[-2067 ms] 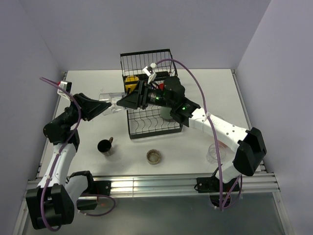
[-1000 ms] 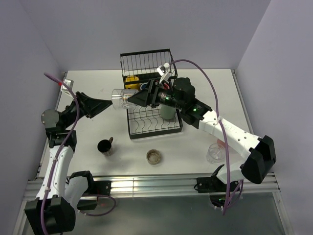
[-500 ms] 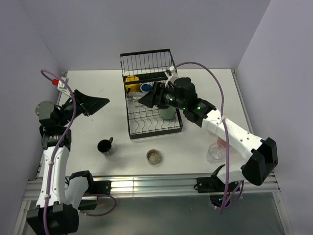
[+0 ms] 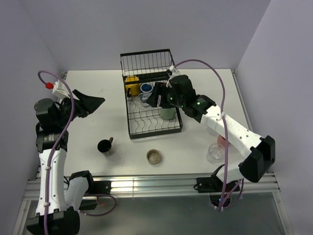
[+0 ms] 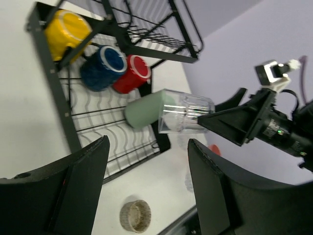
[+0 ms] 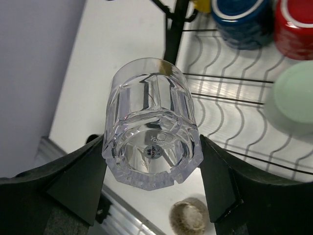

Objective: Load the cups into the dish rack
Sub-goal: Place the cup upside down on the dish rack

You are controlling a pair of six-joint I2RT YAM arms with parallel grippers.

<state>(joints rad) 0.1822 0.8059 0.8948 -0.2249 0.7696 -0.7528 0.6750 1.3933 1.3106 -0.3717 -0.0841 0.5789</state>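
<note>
Perhaps nine cups (image 4: 104,146), one rack (image 4: 146,63)

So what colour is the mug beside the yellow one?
The mug is navy, clearest in left wrist view.

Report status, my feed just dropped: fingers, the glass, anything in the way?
Left fingers open, empty. Right fingers shut on clear glass over dish rack. Green tumbler lies in rack close beside glass.

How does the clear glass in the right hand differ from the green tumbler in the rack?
The clear glass is transparent and faceted; the green tumbler is opaque and smooth. The glass is held by the right hand; the tumbler rests in the dish rack. Both lack handles.
</note>
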